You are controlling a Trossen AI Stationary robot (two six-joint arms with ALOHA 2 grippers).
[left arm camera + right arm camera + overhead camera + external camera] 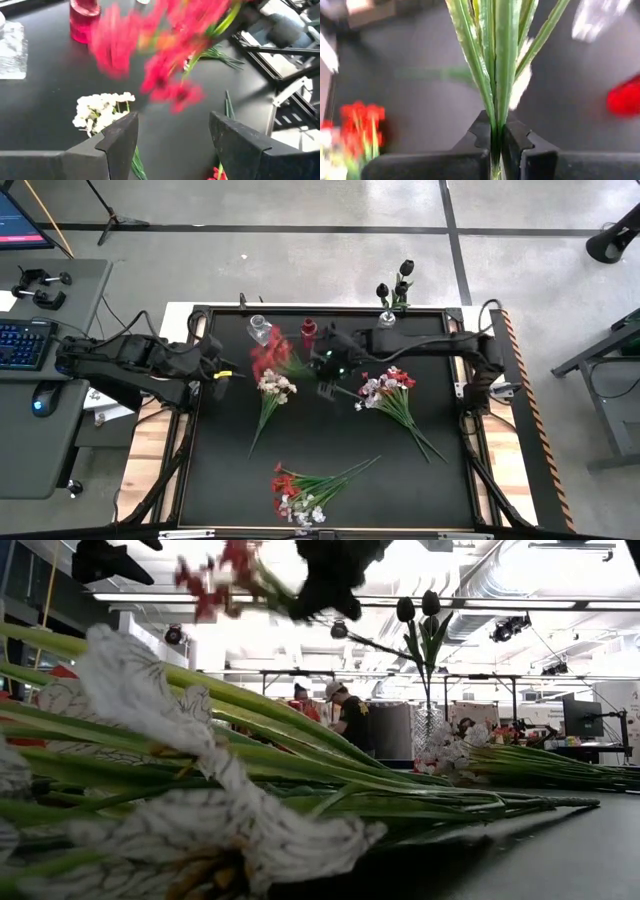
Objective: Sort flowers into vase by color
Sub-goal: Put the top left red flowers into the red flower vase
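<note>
**Red spray lifted over the counter**

The right gripper (pixel 496 142) has its fingers pinched tight on the green stems of a red flower spray (pixel 268 360), carrying it above the black counter (pixel 230 480) near the red vase (pixel 308 331) and the clear vase (pixel 259 330). The left gripper (pixel 172 135) waits just beside, fingers parted and holding nothing. A white spray (pixel 274 386) lies underneath. A mixed bunch (pixel 385 390) lies to the right, and another bunch (pixel 300 490) sits at the front edge. Black flowers (pixel 398 285) stand in a vase at the back.
</note>
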